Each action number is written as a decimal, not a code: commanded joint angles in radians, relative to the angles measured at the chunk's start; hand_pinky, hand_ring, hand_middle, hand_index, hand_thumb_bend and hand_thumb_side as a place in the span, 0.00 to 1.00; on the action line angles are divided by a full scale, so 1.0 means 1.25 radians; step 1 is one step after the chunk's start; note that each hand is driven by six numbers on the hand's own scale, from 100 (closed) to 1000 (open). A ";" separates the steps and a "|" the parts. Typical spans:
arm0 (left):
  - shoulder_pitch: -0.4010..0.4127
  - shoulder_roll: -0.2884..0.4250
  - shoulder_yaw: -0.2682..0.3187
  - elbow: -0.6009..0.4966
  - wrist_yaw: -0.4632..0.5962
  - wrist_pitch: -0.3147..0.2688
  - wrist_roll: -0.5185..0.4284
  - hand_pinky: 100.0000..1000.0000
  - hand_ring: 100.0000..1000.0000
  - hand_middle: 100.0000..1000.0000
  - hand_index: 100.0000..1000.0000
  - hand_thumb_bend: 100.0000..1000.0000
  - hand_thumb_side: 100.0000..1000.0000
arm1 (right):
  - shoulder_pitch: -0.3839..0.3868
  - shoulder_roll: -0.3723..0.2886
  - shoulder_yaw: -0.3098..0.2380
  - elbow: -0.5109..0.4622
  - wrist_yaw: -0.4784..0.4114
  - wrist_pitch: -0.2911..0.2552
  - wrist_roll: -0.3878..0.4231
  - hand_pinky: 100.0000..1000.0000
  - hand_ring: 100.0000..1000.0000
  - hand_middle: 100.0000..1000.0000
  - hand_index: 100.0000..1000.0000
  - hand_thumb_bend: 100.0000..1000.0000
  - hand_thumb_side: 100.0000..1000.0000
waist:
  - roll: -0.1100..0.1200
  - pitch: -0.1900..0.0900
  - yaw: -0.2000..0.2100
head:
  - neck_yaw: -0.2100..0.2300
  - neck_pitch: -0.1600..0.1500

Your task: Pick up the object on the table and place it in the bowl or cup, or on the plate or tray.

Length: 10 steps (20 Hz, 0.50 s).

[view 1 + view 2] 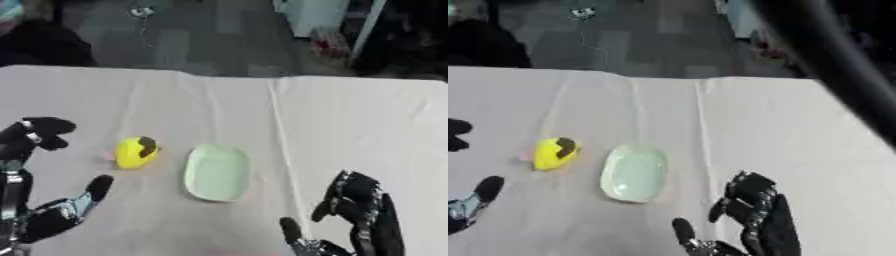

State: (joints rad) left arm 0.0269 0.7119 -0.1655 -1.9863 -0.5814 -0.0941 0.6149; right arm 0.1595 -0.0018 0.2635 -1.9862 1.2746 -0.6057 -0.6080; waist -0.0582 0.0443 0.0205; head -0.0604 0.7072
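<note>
While still untouched, yellow object (136, 152) lying left of centre on the surface (350, 125), just beside the pale green tray (218, 172)'s left rim. Left hand (39, 175) spread open around nothing, near the left edge, object just rightward, between upper fingers and thumb. Right hand (354, 215) relaxed, empty, near the near-right corner, well apart to the right of the tray. Left clearly nearer; tray roughly square.
</note>
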 commanded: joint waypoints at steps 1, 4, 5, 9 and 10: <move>-0.019 0.102 0.028 -0.011 0.023 0.013 -0.063 0.40 0.47 0.60 0.69 0.54 0.83 | 0.004 -0.004 -0.001 -0.011 -0.005 -0.241 -0.239 0.22 0.22 0.13 0.25 0.32 0.44 | 0.008 -0.008 -0.002 | 0.011 -0.009; -0.042 0.167 0.032 -0.011 0.033 0.040 -0.143 0.42 0.48 0.62 0.69 0.55 0.82 | 0.006 -0.011 0.002 -0.011 -0.005 -0.241 -0.239 0.22 0.22 0.13 0.25 0.32 0.44 | 0.012 -0.008 -0.009 | 0.018 -0.011; -0.054 0.183 0.031 -0.011 0.035 0.053 -0.172 0.43 0.49 0.62 0.70 0.55 0.82 | 0.005 -0.014 0.002 -0.011 -0.007 -0.241 -0.239 0.22 0.22 0.13 0.25 0.32 0.44 | 0.013 -0.009 -0.012 | 0.022 -0.013; -0.098 0.221 0.031 -0.011 0.043 0.089 -0.276 0.52 0.56 0.69 0.73 0.59 0.89 | 0.002 -0.025 -0.001 -0.011 -0.019 -0.241 -0.239 0.22 0.22 0.13 0.25 0.31 0.45 | 0.017 -0.008 -0.022 | 0.034 -0.020; -0.109 0.235 0.027 -0.011 0.033 0.093 -0.314 0.49 0.54 0.67 0.72 0.59 0.87 | 0.000 -0.029 0.000 -0.011 -0.024 -0.241 -0.239 0.22 0.22 0.13 0.25 0.31 0.45 | 0.018 -0.008 -0.027 | 0.039 -0.021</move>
State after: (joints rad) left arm -0.0932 0.9580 -0.1428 -1.9866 -0.5402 0.0144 0.2626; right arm 0.1665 -0.0261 0.2641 -1.9862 1.2532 -0.6057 -0.6080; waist -0.0439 0.0428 -0.0149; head -0.0243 0.6969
